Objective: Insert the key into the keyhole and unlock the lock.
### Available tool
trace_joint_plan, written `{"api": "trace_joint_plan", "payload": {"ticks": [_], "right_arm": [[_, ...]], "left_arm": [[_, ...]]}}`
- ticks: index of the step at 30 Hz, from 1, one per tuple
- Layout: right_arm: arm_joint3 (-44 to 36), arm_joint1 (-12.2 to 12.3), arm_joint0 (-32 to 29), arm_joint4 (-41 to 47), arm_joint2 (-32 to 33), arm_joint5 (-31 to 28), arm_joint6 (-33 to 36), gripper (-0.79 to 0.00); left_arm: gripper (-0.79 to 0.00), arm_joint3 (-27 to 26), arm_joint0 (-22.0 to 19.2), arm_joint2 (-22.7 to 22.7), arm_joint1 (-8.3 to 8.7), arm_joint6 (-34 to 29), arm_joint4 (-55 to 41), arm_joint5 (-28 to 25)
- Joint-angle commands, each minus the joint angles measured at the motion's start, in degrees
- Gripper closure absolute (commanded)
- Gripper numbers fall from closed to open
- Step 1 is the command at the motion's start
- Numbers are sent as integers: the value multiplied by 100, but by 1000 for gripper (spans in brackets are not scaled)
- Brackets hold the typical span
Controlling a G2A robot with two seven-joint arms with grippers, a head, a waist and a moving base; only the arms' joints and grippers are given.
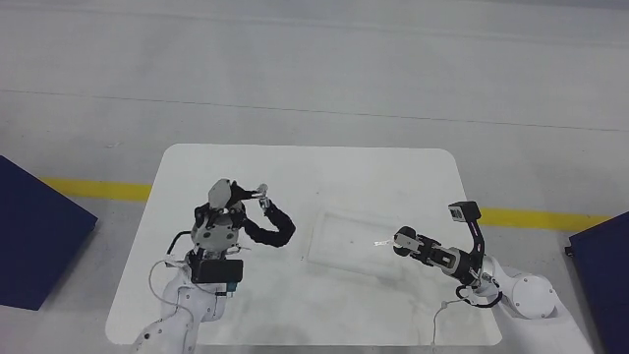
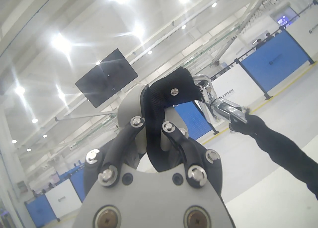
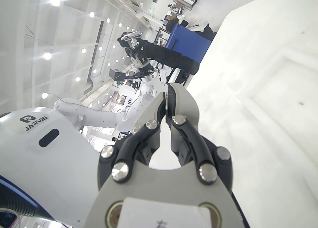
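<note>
The lock is a black sleeved cable (image 1: 278, 228) with chrome ends (image 1: 261, 197). My left gripper (image 1: 228, 200) holds it up above the left half of the white table (image 1: 295, 167). In the left wrist view the left gripper (image 2: 154, 104) is shut on the black sleeve, just below the chrome lock head (image 2: 206, 90), and the cable (image 2: 278, 149) droops away. My right gripper (image 1: 398, 244) is over the right half, shut on the small metal key (image 1: 381, 245), whose tip points toward the lock. In the right wrist view the key (image 3: 165, 106) is edge-on between the right gripper's (image 3: 167, 99) fingers, and the lock (image 3: 130, 37) is well beyond it.
A shallow clear tray (image 1: 359, 241) lies on the table between the two arms, under the key. Dark blue barriers (image 1: 39, 226) stand on the floor at both sides of the table.
</note>
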Motion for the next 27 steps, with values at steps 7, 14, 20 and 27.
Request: {"api": "trace_joint_plan", "payload": {"ticks": [7, 14, 20, 27], "right_arm": [[0, 0, 0, 0, 0, 0, 0, 0], [0, 0, 0, 0, 0, 0, 0, 0], [0, 0, 0, 0, 0, 0, 0, 0], [0, 0, 0, 0, 0, 0, 0, 0]], "left_arm": [[0, 211, -89, 201, -163, 518, -1398, -944], [0, 262, -78, 237, -224, 701, -1911, -1581], [0, 262, -78, 237, -224, 701, -1911, -1581], [0, 211, 100, 229, -273, 385, -2810, -2186]]}}
